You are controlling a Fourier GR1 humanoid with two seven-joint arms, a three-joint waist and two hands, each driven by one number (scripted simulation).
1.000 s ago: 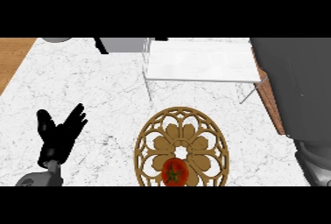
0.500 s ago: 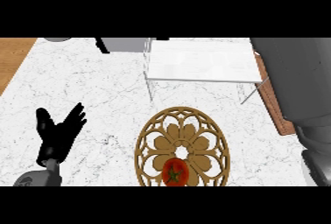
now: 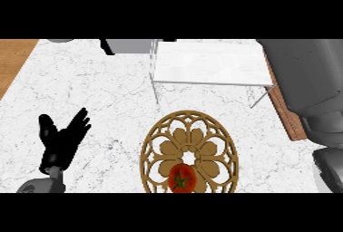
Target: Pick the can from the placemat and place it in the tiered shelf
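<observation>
One hand of mine shows plainly: my left hand (image 3: pixel 61 141) stands at the lower left of the head view, black, fingers straight and spread upward, thumb apart from them, holding nothing and resting above the white marble counter (image 3: pixel 94 90). Its grey forearm (image 3: pixel 40 185) comes in from the lower edge just below it. At my right side I see only a bulky grey arm (image 3: pixel 311 86) running down the right edge of the view, with rounded grey segments lower down; my right hand itself does not show, so I can say nothing of its fingers. Near the bottom centre lies the placemat (image 3: pixel 189 154), a round tan piece of openwork with a flower pattern at its middle and arches around its rim. On the near part of that mat stands the can (image 3: pixel 181 178), seen from straight above as a red round top with a dark green mark on it; it is well apart from my left hand, off to its right. Beyond the mat, toward the top of the view, stands the tiered shelf (image 3: pixel 211 65), its flat white upper tier carried on thin metal legs that reach down to the counter. A strip of wooden floor (image 3: pixel 13 59) shows at the upper left past the counter's edge, and a grey object (image 3: pixel 130 45) sits at the far edge.
</observation>
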